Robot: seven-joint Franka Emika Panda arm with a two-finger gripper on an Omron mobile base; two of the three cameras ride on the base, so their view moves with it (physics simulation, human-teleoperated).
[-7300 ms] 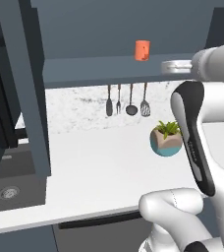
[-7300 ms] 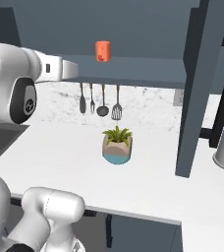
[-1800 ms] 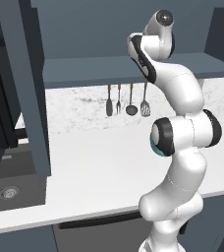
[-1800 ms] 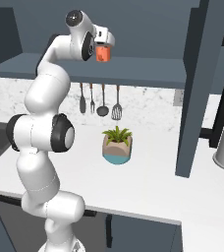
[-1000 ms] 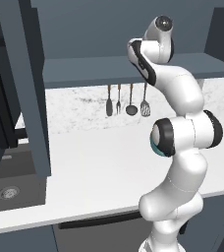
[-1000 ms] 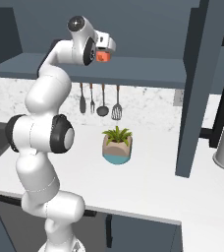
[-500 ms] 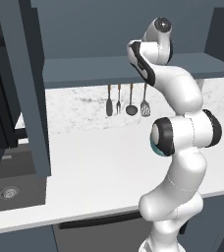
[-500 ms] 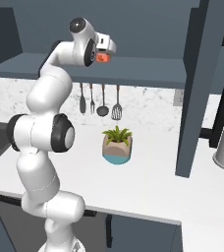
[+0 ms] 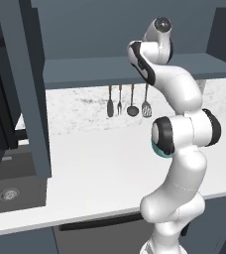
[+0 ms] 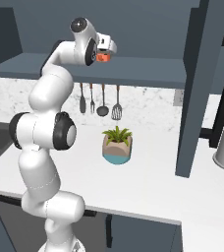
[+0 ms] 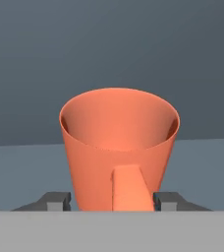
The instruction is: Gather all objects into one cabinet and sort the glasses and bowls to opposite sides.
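The orange cup (image 11: 119,152) is being flanked at its base by the gripper (image 11: 111,201) on the cabinet shelf (image 10: 148,66), fingertips (image 11: 55,199) just beside its walls; contact cannot be told. Hanging utensils (image 10: 99,101) and a potted plant (image 10: 117,144) are sitting below, with open shelf stretching to the right.

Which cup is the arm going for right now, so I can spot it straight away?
Find the dark slate-blue shelf that runs above the hanging utensils on the marbled wall. At the arm's raised hand on that shelf stands a small orange cup. It is bright orange with a side handle facing the hand, set between the two dark fingers, unlike the potted plant on the counter below.
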